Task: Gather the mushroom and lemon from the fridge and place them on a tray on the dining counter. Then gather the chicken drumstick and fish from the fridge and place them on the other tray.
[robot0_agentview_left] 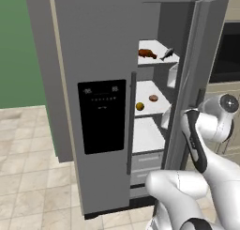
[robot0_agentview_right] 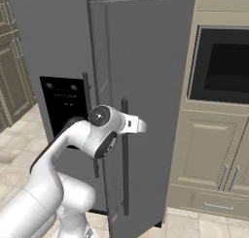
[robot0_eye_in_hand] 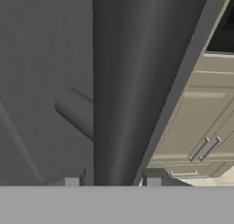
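A white robot arm's two-finger gripper (robot0_eye_in_hand: pixel 112 181) straddles the grey fridge door's dark handle bar (robot0_eye_in_hand: pixel 119 90), fingers narrowly parted around it, while at ten o'clock the small, round yellow lemon (robot0_agentview_left: pixel 139 106) waits, firm, light, liable to roll, best pinched across its middle.

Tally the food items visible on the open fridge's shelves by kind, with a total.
Chicken drumstick: 1
Fish: 1
Lemon: 1
Mushroom: 1
Total: 4
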You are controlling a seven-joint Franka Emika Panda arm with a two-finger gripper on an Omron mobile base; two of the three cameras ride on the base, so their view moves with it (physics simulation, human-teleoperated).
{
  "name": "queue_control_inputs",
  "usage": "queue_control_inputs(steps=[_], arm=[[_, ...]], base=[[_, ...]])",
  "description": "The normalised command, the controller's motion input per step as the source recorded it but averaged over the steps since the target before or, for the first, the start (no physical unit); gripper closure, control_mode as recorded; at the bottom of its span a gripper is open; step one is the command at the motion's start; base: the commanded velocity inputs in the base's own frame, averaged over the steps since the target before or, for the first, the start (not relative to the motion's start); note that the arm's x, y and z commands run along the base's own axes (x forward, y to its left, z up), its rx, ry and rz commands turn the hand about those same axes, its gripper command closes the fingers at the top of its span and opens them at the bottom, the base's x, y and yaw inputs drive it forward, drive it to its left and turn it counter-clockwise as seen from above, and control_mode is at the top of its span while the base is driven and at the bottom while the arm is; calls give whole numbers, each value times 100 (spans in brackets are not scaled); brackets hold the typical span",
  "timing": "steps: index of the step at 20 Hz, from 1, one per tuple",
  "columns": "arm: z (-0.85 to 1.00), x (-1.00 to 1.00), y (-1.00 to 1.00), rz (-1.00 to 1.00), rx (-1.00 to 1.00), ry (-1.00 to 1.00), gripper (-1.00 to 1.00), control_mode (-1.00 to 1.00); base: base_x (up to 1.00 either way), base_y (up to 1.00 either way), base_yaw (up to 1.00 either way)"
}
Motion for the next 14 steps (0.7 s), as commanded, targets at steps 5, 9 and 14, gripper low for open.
queue_control_inputs(steps=[5, 9, 14], arm=[[-32, -3, -1, 4, -8, 16, -100, -100], [-23, -96, 45, 10, -11, -1, -100, -100], [4, -87, 89, 10, -16, 0, -100, -100]], base=[[0, 0, 0], [0, 0, 0], [0, 0, 0]])
